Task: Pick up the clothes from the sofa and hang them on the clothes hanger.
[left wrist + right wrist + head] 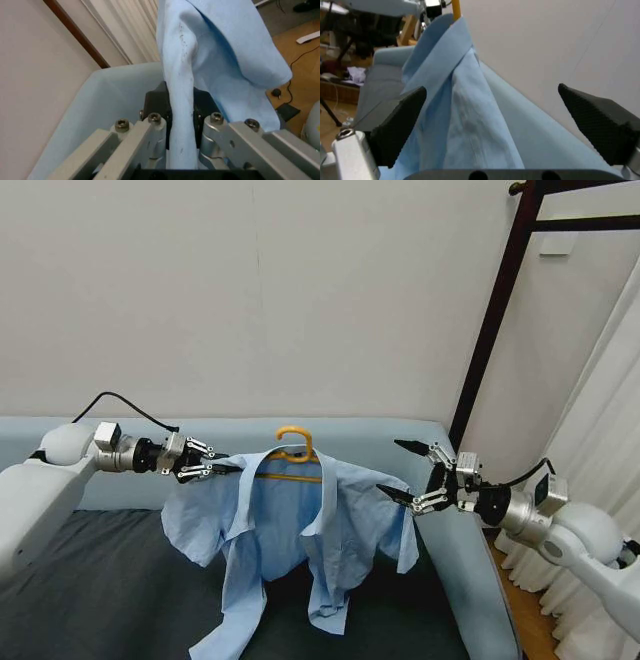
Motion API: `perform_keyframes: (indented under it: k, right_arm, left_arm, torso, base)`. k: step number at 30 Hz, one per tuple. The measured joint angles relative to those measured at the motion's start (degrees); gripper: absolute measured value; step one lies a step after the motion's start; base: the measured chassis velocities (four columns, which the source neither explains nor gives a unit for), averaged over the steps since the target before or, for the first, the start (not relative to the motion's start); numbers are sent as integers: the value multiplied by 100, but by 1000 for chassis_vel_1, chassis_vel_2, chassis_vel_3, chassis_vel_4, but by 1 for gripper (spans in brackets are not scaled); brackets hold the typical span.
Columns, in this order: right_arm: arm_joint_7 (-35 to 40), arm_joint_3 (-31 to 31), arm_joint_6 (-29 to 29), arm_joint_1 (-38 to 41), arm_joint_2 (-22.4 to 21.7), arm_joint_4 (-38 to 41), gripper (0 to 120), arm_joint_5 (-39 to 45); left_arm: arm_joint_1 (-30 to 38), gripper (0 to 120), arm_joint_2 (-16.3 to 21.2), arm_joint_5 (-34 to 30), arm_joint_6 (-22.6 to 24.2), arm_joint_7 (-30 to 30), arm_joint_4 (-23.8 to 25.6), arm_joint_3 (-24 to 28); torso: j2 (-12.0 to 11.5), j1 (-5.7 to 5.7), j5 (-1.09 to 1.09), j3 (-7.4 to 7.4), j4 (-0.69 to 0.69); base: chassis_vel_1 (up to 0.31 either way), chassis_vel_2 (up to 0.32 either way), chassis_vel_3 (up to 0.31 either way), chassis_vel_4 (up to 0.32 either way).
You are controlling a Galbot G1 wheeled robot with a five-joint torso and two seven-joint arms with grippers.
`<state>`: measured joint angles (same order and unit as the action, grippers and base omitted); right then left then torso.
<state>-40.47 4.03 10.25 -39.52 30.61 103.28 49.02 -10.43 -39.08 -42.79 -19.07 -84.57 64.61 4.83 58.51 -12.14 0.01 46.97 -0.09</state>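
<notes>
A light blue shirt hangs on an orange hanger above the sofa, its front unbuttoned. My left gripper is shut on the shirt's right shoulder; in the left wrist view the fabric runs between the fingers. My right gripper stands open just beside the shirt's left shoulder, one finger above and one below. In the right wrist view the shirt and its collar lie between the two black pads, apart from both. The orange hanger hook rises behind the collar.
A dark wooden clothes rack stands at the right behind the sofa's arm. White curtains hang at the far right. The sofa has a dark seat cushion and pale blue sides. A plain wall is behind.
</notes>
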Motion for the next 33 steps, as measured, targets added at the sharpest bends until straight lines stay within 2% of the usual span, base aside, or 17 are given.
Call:
perform_keyframes:
  k: [3,11,15,17,21,24,25,30,31,33]
  right_arm:
    - [-90,-4,2,14,40,-147,100,-178]
    - [-600,-141,-189,239,132,-349,100,-363]
    - [-352,-347,-345,294,29,-146,100,-219]
    - [-205,-409,-524,314,-55,-48,100,-208]
    - [-465,-264,-835,280,-124,-90,100,-423]
    - [-804,-126,-921,162,-165,-203,87,-637]
    - [-804,-126,-921,162,-165,-203,87,-637]
    - [-853,-84,-916,96,-154,-227,65,-632]
    - [-853,-84,-916,96,-154,-227,65,-632]
    - [-757,-87,-889,95,-123,-223,56,-542]
  left_arm:
    - [-7,7,33,-3,1,0,54,-13]
    - [-26,7,-85,-87,49,48,235,64]
    - [-49,7,-258,-81,29,80,315,192]
    - [-25,7,-379,-36,20,71,313,255]
    - [40,7,-429,-91,16,78,246,338]
    - [118,7,-414,-133,-22,80,176,417]
    - [118,7,-414,-133,-22,80,176,417]
    - [187,7,-366,-177,-28,65,225,496]
    - [187,7,-366,-177,-28,65,225,496]
    - [190,7,-345,-180,-15,45,257,511]
  torso:
    - [0,0,-1,0,5]
    - [0,0,-2,0,2]
    - [0,0,-2,0,4]
    - [0,0,-3,0,1]
    - [0,0,-1,0,1]
    - [0,0,-1,0,3]
    - [0,0,-1,0,3]
    - [0,0,-2,0,3]
    - [0,0,-2,0,3]
    - [0,0,-1,0,3]
  base:
    - [0,0,0,0]
    - [0,0,0,0]
    - [0,0,0,0]
    - [0,0,0,0]
    - [0,0,0,0]
    - [0,0,0,0]
    - [0,0,0,0]
    - [0,0,0,0]
    - [0,0,0,0]
    - [0,0,0,0]
